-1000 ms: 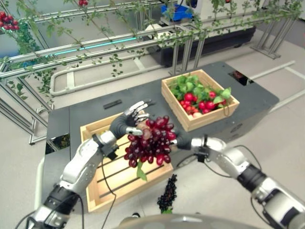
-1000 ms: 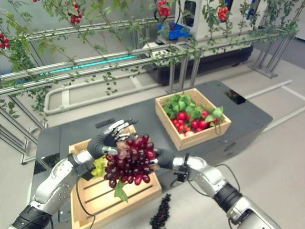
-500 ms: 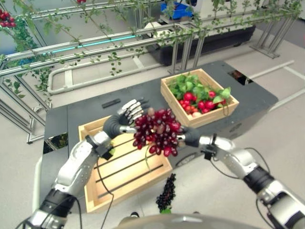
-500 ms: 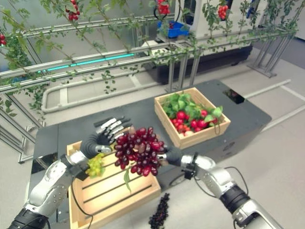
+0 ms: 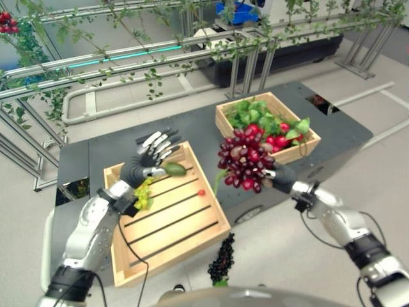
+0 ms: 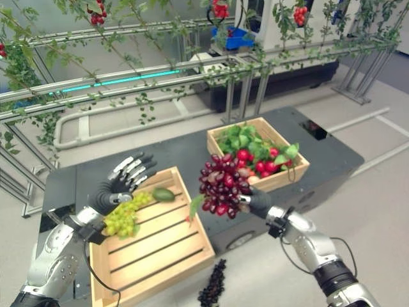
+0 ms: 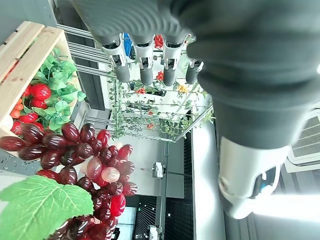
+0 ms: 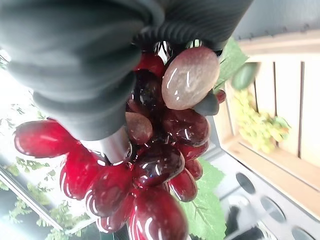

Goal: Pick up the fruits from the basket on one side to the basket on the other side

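Right robot hand (image 5: 281,176) grips glossy dark-red grape bunch (image 5: 245,158) with green leaf.

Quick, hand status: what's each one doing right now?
Left hand: open, fingers spread above the near crate, holding nothing.
Right hand: shut on the red grape bunch, held up between the two crates.

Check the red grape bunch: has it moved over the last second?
Yes. The red grape bunch, held by the right hand, went from above the slatted crate toward the full crate.
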